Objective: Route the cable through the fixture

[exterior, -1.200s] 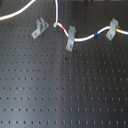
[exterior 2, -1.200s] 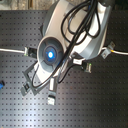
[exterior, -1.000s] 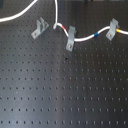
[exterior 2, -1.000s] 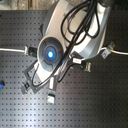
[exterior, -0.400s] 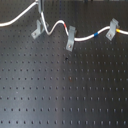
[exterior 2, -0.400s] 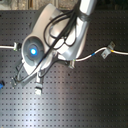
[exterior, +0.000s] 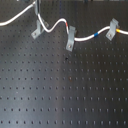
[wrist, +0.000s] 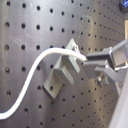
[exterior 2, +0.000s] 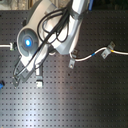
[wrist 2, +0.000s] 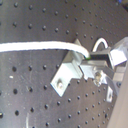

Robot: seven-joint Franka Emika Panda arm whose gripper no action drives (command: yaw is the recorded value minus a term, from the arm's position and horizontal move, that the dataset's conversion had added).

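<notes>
First exterior view gives the clearest run of the white cable: it crosses the black perforated board along one edge strip, passing a grey fixture at the first exterior view's left, dipping to a middle fixture, then rising to a third fixture with blue and yellow marks on the line beside it. The rest of the board is bare rows of holes. In the second exterior view the cable shows between two clips, on to the right edge and briefly at the left edge; my arm covers part of it.

In both wrist views my gripper sits right against the grey bracket, and the cable arcs over the board into my fingertips at the bracket's top edge. My fingers are pressed together on the cable, with no gap showing around it. The cable lies over the bracket where I hold it; whether it sits down inside the slot I cannot tell. My arm leans over the board's side at the second exterior view's left.
</notes>
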